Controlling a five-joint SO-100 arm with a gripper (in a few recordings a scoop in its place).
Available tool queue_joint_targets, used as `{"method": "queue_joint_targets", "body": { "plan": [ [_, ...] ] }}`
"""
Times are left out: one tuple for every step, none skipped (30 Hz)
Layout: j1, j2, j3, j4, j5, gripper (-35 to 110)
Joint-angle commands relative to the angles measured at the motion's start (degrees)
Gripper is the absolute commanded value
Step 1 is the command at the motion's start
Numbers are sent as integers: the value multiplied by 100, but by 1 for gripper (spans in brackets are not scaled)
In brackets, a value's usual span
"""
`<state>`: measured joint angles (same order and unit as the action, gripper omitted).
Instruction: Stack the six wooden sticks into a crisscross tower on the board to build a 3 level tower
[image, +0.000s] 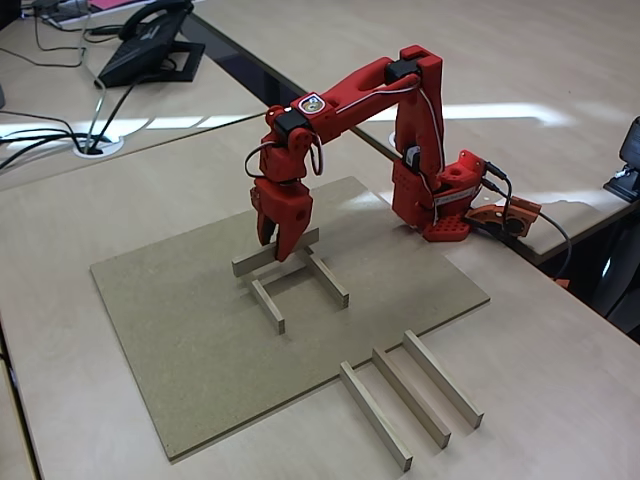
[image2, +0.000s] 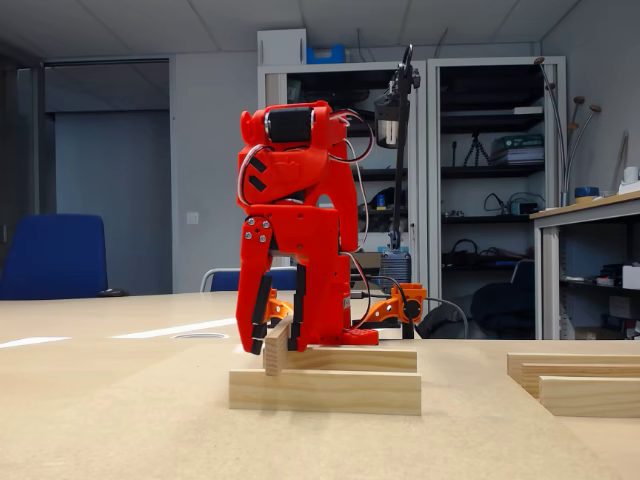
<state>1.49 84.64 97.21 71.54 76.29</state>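
Note:
On the tan board (image: 180, 340) two wooden sticks (image: 267, 305) (image: 328, 278) lie parallel. A third stick (image: 300, 243) lies across their far ends. My red gripper (image: 279, 245) points down over that cross stick, with its fingers on both sides of it near the middle. In the low fixed view the gripper (image2: 278, 345) is opening around the stick, behind its end face (image2: 277, 347), which rests on the front stick (image2: 325, 390); the rear stick (image2: 360, 358) shows behind. Three more sticks (image: 410, 397) lie side by side on the desk off the board's right corner.
The arm's base (image: 440, 205) stands at the board's far right edge with an orange clamp and cable beside it. A black desk phone (image: 150, 45) and cables lie far left. Shelving (image2: 490, 200) and a blue chair (image2: 55, 255) stand behind the table.

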Motion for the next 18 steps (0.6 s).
{"method": "queue_joint_targets", "body": {
  "plan": [
    [35,167,53,-18,-79,19],
    [26,202,53,-35,-114,19],
    [18,246,53,-44,-158,20],
    [0,299,53,-53,-193,21],
    [-18,352,53,-70,-220,21],
    [-44,404,53,-88,-237,21],
    [-70,457,53,-114,-255,22],
    [-105,510,70,-132,-255,22],
    [-149,580,79,-158,-255,22],
    [-185,642,105,-193,-255,23],
    [-220,721,132,-229,-255,23],
    [-264,809,158,-264,-264,24],
    [-308,888,167,-290,-281,24],
    [-352,958,167,-299,-299,25],
    [-404,1046,167,-334,-352,25],
    [-466,1143,167,-387,-422,25],
    [-554,1248,167,-404,-457,26],
    [-642,1371,158,-413,-519,26]
  ]
}}
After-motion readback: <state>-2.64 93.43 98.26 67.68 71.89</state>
